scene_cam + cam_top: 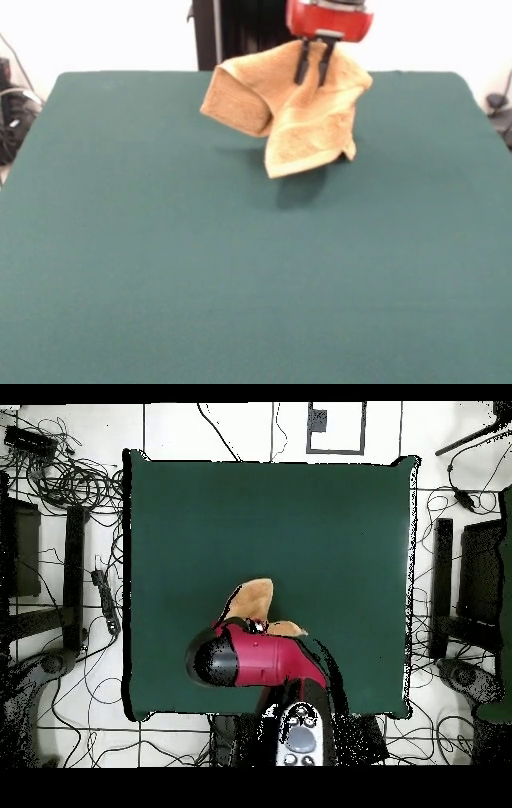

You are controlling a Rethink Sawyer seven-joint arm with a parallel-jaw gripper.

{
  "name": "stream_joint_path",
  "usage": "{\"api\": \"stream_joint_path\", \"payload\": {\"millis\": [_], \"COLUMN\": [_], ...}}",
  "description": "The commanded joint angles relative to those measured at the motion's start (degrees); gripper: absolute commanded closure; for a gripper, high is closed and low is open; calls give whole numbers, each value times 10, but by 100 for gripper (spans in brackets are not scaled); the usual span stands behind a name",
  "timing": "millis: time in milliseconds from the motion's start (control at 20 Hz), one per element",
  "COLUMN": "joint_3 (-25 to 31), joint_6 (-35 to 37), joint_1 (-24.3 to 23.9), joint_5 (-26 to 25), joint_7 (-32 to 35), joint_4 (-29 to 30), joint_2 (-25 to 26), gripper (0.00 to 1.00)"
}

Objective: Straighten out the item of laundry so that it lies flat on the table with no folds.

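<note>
Green felt covers the table (160, 280), with cables on the pale floor around it. Towel (296, 112) hangs clear of the cloth at the robot's side of the table, bunched and folded, one corner doubled over, its shadow on the felt beneath. Gripper (314, 70): two black fingers (302, 64) pinched narrow on the towel's upper edge. Red arm (265, 662) covers most of the towel from above.

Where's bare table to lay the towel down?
Nearly everywhere: the table is bare from the camera-side edge up to the towel, and out to both side edges. Only crowded spot is near the pedestal, where the gripper holds the towel bunched up.
</note>
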Motion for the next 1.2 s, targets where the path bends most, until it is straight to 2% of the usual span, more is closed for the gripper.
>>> {"api": "stream_joint_path", "payload": {"millis": [50, 300, 650, 900, 1200], "joint_3": [103, 133, 156, 165, 161], "joint_6": [21, 71, 86, 63, -14], "joint_1": [-37, -69, -92, -105, -118], "joint_5": [35, 45, 48, 25, -26], "joint_7": [63, 38, 29, 18, 18], "joint_4": [105, 131, 153, 168, 185], "joint_2": [-46, -100, -130, -127, -94], "gripper": [100, 100, 100, 100, 100]}}
